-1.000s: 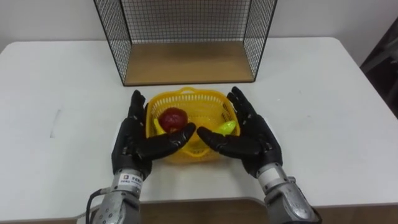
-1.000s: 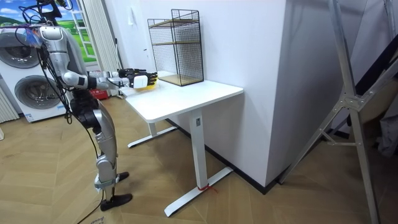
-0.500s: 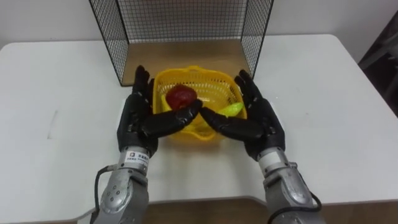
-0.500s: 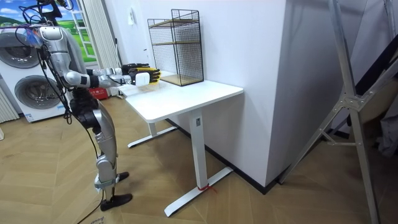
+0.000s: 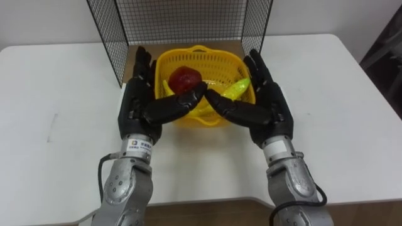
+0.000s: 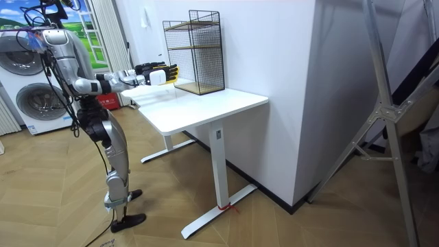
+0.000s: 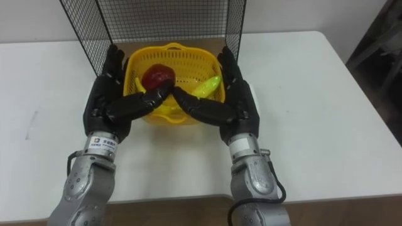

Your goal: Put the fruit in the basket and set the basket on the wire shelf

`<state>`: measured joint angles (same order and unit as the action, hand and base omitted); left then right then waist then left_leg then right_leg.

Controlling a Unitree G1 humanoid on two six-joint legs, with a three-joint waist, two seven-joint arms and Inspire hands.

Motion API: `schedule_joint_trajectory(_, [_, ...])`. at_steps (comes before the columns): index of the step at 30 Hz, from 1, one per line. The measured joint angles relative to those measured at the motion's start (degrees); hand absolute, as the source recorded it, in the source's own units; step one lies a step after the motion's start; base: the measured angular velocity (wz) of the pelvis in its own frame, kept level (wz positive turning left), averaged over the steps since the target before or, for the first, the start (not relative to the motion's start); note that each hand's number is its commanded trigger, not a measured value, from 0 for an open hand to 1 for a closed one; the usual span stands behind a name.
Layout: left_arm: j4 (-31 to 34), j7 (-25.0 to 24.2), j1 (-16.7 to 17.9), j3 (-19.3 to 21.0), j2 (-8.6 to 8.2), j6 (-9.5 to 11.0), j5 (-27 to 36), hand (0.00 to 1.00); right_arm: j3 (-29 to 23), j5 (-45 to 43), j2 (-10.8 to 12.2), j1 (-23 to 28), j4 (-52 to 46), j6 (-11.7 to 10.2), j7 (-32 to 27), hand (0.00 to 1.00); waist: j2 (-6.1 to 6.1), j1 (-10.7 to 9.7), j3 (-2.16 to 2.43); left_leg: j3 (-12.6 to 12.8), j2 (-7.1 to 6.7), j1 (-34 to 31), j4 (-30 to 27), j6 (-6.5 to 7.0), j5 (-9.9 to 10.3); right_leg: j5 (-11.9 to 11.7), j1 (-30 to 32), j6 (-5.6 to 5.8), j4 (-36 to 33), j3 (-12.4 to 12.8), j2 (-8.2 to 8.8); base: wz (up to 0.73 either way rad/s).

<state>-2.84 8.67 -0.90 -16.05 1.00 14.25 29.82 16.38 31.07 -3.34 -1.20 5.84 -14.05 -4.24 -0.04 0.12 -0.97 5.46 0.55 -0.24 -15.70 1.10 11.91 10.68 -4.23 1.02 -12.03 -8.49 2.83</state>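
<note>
Carrying the yellow basket [image 5: 204,50] between both palms, the robot holds it at the upper centre of the frame, at the open mouth of the black wire shelf [image 5: 182,19]. The left hand [image 5: 139,103] and right hand [image 5: 271,105] press flat against opposite sides. Their fingers are straight and their thumbs reach across the front wall, likely to keep the load level and clear of the white table [image 5: 56,94]. Inside lie a red fruit [image 5: 184,78] and a yellow-green fruit [image 5: 237,89]. Compared with half a second earlier, the basket sits higher in the frame and further into the opening, covering more of the shelf's wooden floor [image 5: 246,44]. In the room view the arms reach higher.
</note>
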Motion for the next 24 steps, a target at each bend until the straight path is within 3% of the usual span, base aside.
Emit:
schedule_joint_trajectory(5, [0.5, 1.0, 0.0, 0.0, -0.01, 0.0, 0.0, 0.0, 0.3, 0.0, 0.0, 0.0, -0.8, 0.0, -0.2, 0.0, 0.03, 0.1, -0.04, 0.0, 0.01, 0.2, 0.0, 0.0, 0.0, 0.0, -0.2, 0.0, 0.1, 0.0, 0.0, 0.0])
schedule_joint_trajectory(8, [1.8, 1.3, 0.0, 0.0, -0.04, 0.1, 0.0, 0.0, 0.4, 0.1, 0.1, 0.0, -2.2, -0.1, -0.2, 0.0, -0.1, 0.1, -0.5, 0.0, 0.07, 0.8, 0.2, -0.02, 0.0, 0.0, -0.7, 0.01, 0.2, 0.0, -0.07, 0.0])
schedule_joint_trajectory(12, [2.4, 1.8, 0.0, -0.2, -0.07, 1.0, 0.0, 0.0, 0.4, 0.3, 0.2, 0.0, -2.6, -0.3, 0.1, 0.0, -0.26, 0.3, -0.57, 0.2, 0.28, 0.8, 0.0, -0.13, 0.1, 0.0, -0.5, 0.0, -0.1, 0.2, -0.24, -0.04])
schedule_joint_trajectory(15, [2.5, 1.9, 0.1, -0.2, -0.03, 1.1, -0.8, 0.0, 0.3, 0.3, 0.2, 0.0, -2.6, -0.3, 0.2, 0.0, -0.19, 0.9, -0.53, 0.6, 1.22, -0.3, -2.3, -0.48, 1.1, 0.2, 0.4, -0.26, -1.6, 0.5, -0.9, -0.1])
schedule_joint_trajectory(17, [2.5, 1.9, 0.3, -0.2, 0.01, 1.1, -0.8, 0.0, 0.3, 0.4, 0.2, 0.0, -2.6, -0.3, 0.3, 0.0, -0.23, 1.6, -0.54, 0.7, 2.41, -1.4, -6.2, -0.94, 2.8, 1.2, 1.2, -0.81, -3.6, 0.5, -1.67, -0.15])
schedule_joint_trajectory(19, [2.7, 1.9, 0.9, -0.2, 0.18, 1.1, -0.7, 0.0, 0.4, 0.8, 0.3, 0.1, -2.5, -0.3, 1.0, 0.0, -0.38, 2.0, -0.43, 0.5, 4.15, -4.2, -13.9, -1.92, 4.9, 3.6, 2.1, -1.77, -6.9, 0.3, -2.72, -0.07])
schedule_joint_trajectory(20, [2.7, 1.9, 0.9, -0.2, 0.18, 1.2, -0.6, 0.0, 0.4, 0.8, 0.3, 0.0, -2.5, -0.3, 1.2, 0.0, -0.43, 2.1, -0.41, 0.4, 4.6, -5.2, -16.5, -1.94, 5.2, 4.5, 2.5, -2.06, -8.0, 0.3, -2.92, 0.0])
schedule_joint_trajectory(22, [2.7, 1.9, 1.3, -0.2, 0.11, 1.2, -0.6, 0.0, 0.4, 0.6, 0.5, 0.1, -2.0, -0.3, 1.3, 0.0, -0.08, 2.6, -0.3, -0.7, 6.53, -9.2, -27.9, -2.01, 5.2, 7.6, 3.2, -3.13, -12.6, 0.5, -4.04, -0.08])
schedule_joint_trajectory(24, [2.7, 1.9, 1.3, -0.1, 0.12, 1.2, -0.5, 0.0, 0.4, 0.6, 0.4, 0.3, -2.0, -0.3, 1.5, 0.0, 0.2, 3.5, -0.08, -1.9, 7.85, -10.4, -32.9, -2.49, 4.7, 9.3, 3.1, -4.15, -15.3, 0.7, -4.61, -0.18])
